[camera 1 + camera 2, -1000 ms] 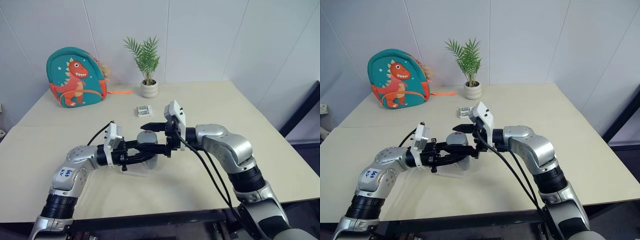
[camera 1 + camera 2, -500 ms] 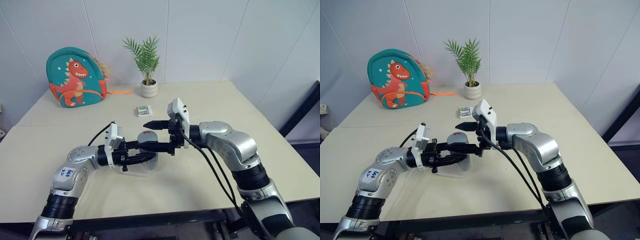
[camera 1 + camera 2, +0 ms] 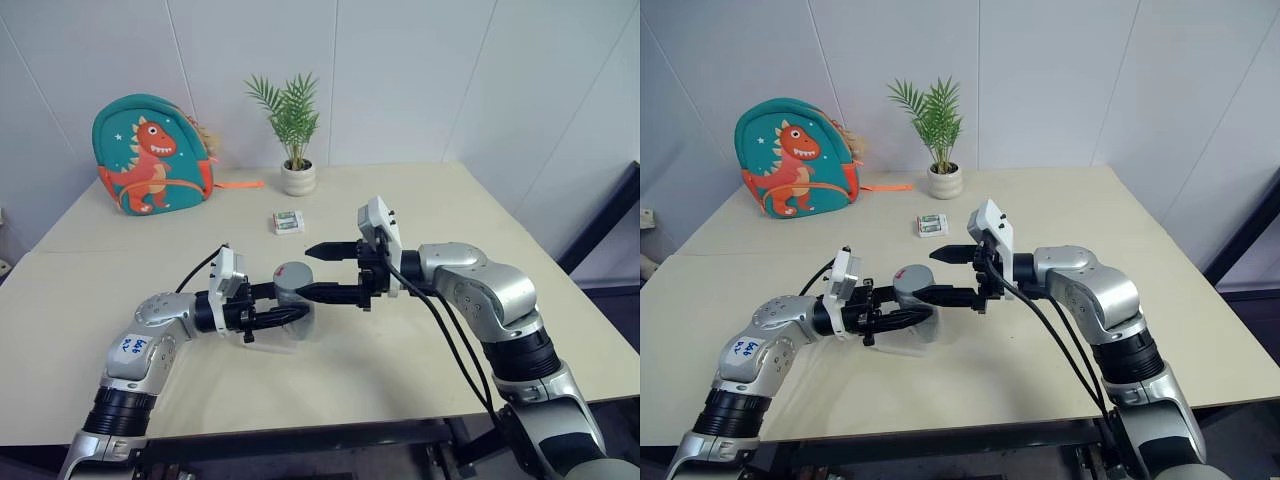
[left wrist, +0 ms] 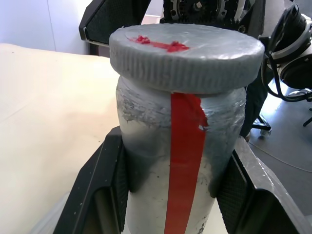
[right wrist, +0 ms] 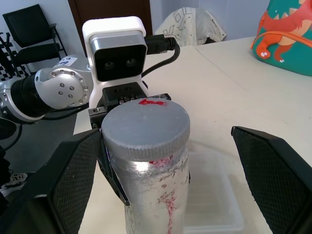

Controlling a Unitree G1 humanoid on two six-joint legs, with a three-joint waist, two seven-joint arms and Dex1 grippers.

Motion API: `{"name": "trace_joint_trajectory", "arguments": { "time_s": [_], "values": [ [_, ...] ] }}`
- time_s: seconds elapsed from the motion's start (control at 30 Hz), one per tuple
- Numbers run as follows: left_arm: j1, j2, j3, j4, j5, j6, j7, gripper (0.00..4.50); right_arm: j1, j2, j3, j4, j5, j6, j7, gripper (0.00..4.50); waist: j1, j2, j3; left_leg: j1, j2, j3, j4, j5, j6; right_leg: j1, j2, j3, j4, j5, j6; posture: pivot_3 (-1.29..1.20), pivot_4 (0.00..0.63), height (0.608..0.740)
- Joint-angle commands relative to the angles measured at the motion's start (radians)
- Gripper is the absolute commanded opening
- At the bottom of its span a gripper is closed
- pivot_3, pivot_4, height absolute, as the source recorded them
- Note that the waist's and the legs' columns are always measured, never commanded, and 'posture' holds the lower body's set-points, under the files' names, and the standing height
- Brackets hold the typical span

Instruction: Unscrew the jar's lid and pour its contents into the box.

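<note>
Right eye view: the left end effector (image 3: 902, 312) is clamped on the jar (image 3: 914, 294), held upright above the box (image 3: 902, 340) on the surface (image 3: 1040, 215). The lid (image 5: 145, 123) is on. The right end effector (image 3: 945, 275), fingers wide apart, points sideways at the lid, just beside it.

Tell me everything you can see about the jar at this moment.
The jar is a small upright cylinder with a silvery, foil-like skin and a red stripe down its side. Its grey ribbed lid, marked with red on top, is on. The left gripper is shut on the jar's body, one black finger on each side, holding it above the clear plastic box. The right gripper is open, a finger on either side of the lid without touching it.
</note>
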Motion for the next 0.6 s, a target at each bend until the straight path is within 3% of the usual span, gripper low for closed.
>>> {"name": "trace_joint_trajectory", "arguments": {
  "time_s": [0.03, 0.6],
  "values": [
    [-0.021, 0.002, 0.010, -0.025, -0.009, -0.018, -0.011, 1.95, 0.001, -0.014, -0.036, -0.027, 0.015, -0.014, 0.008, 4.46, 0.000, 0.000, 0.000, 0.000, 0.000, 0.000, 0.000, 0.000, 0.000, 0.000, 0.000, 0.000, 0.000, 0.000, 0.000, 0.00, 0.150, 0.740],
    [-0.021, 0.006, 0.015, -0.023, -0.007, -0.017, -0.012, 1.95, 0.016, -0.034, -0.075, -0.058, 0.101, 0.026, 0.075, 4.46, 0.000, 0.000, 0.000, 0.000, 0.000, 0.000, 0.000, 0.000, 0.000, 0.000, 0.000, 0.000, 0.000, 0.000, 0.000, 0.00, 0.150, 0.740]
  ]
}}
